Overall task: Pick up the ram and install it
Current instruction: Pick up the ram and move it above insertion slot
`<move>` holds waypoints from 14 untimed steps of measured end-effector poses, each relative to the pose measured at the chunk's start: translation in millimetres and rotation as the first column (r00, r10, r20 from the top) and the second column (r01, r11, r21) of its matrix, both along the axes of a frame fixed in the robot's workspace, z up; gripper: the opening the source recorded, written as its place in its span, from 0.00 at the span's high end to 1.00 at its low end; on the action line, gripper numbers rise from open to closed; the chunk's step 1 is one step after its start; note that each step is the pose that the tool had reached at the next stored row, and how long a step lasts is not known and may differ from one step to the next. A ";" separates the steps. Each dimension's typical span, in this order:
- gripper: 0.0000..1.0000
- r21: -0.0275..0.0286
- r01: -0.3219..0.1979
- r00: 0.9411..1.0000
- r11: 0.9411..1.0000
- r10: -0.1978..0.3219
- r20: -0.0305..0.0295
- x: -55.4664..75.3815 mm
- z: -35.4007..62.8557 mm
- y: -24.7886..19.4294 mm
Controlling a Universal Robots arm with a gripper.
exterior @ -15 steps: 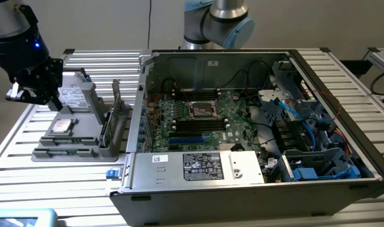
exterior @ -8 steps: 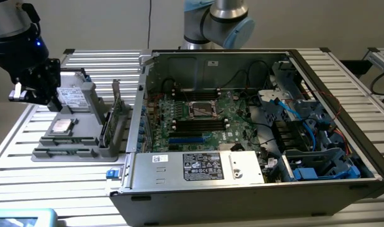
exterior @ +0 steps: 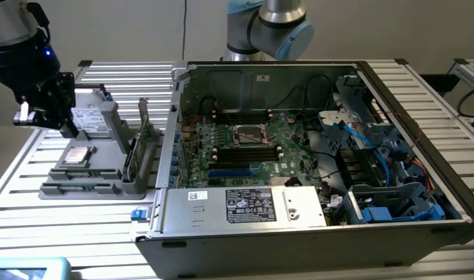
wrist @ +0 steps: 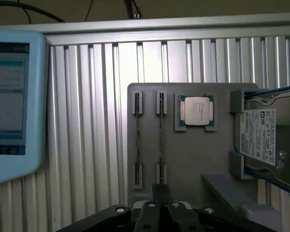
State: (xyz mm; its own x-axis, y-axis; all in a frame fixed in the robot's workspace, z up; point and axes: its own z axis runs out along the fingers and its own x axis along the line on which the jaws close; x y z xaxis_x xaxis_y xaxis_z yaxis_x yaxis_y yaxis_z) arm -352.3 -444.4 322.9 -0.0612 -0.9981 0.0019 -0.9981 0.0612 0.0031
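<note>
Overhead, end effector (wrist: 160, 192) fully closed, nothing visibly gripped, body partly cropped, above edge-on ram (wrist: 160, 145) in holder (wrist: 193, 159).

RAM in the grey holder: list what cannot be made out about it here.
- RAM stick: edge-on in the wrist view, a thin line; chips and label hidden.
- One end: covered by the end effector.
- Neighbouring slot: its stick too thin to make out chips or label.
- Exterior view: slots of the grey holder too small to count sticks.

parts tray (exterior: 89, 176) on slatted table (exterior: 27, 217) at the exterior view's left of open computer case (exterior: 299, 252); ram (wrist: 160, 140), processor (exterior: 76, 155) and hard drive (exterior: 87, 119) sit on it.
</note>
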 end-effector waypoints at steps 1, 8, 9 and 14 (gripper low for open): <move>0.89 0.000 0.000 1.000 1.000 0.000 0.000 -0.1 0.0 0.0; 0.64 0.000 0.000 1.000 1.000 0.000 0.000 -3.5 -1.8 -0.4; 0.64 0.000 0.000 1.000 1.000 0.000 0.000 -5.2 -3.5 -0.5; 0.64 0.000 0.000 1.000 1.000 0.000 0.000 -10.6 -12.6 -1.1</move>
